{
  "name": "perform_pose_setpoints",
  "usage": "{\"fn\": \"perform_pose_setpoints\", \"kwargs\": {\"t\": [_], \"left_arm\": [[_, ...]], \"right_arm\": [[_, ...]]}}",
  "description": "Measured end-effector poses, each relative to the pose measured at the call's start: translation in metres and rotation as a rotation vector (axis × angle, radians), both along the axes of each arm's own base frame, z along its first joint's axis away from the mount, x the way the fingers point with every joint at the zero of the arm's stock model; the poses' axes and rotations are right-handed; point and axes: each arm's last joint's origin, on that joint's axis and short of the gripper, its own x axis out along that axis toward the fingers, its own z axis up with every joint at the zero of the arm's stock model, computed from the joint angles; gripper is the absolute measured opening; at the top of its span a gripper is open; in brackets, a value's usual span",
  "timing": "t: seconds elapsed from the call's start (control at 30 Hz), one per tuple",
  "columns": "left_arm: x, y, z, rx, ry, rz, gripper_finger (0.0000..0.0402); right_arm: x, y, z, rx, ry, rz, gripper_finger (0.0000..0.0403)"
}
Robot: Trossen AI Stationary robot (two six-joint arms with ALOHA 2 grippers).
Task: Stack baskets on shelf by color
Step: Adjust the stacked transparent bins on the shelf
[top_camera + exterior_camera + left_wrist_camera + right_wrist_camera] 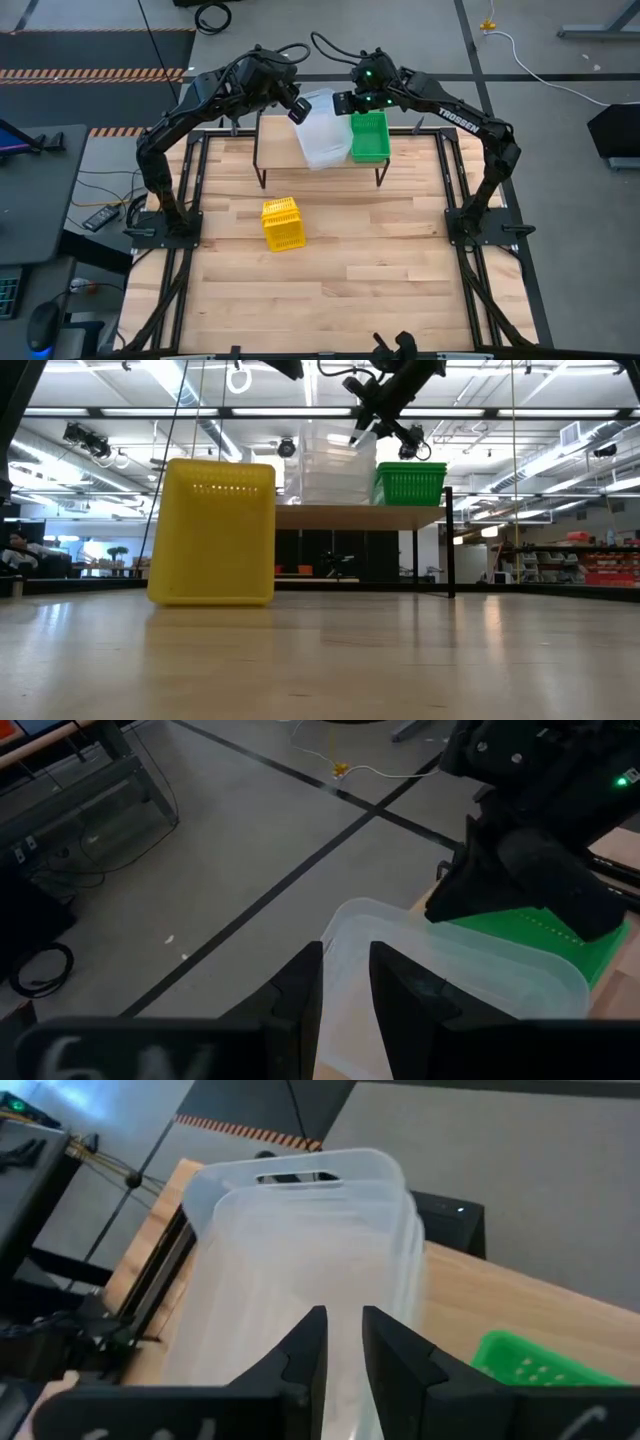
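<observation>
High view: green basket (370, 138) beside clear baskets (320, 141) on shelf (280, 150).

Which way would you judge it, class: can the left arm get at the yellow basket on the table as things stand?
Probably yes. The yellow basket sits alone on open tabletop, in front of the shelf, nothing beside it. The left tool is up at the clear baskets, so it must first draw back.

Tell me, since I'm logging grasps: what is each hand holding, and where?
Nothing: left hand is empty and part open near the clear baskets, right hand likewise.
</observation>
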Motion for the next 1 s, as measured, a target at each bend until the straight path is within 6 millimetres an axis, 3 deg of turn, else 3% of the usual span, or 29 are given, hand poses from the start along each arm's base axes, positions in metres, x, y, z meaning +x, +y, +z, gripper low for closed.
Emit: {"fn": "perform_pose_setpoints", "kwargs": {"t": [0.17, 0.37, 0.6, 0.7, 0.83, 1.0], "left_arm": [[0.000, 0.000, -0.001, -0.001, 0.011, -0.002, 0.0094], [-0.012, 0.002, -0.014, -0.079, 0.159, 0.027, 0.0094], [-0.032, 0.011, -0.025, -0.171, 0.301, 0.103, 0.0094], [-0.037, 0.019, -0.031, -0.206, 0.360, 0.133, 0.0094], [-0.032, 0.034, -0.045, -0.287, 0.388, 0.121, 0.0093], [-0.017, 0.044, -0.063, -0.361, 0.417, 0.087, 0.0093]], "right_arm": [[0.001, 0.004, -0.001, 0.048, -0.015, 0.053, 0.0075], [-0.005, 0.007, -0.002, 0.061, 0.039, 0.082, 0.0074], [-0.027, 0.019, 0.024, -0.056, 0.021, 0.134, 0.0074], [-0.041, 0.026, 0.030, -0.090, 0.089, 0.105, 0.0072], [-0.051, 0.031, 0.022, -0.050, 0.229, 0.119, 0.0068], [-0.045, 0.039, 0.015, -0.028, 0.284, 0.176, 0.0061]]}}
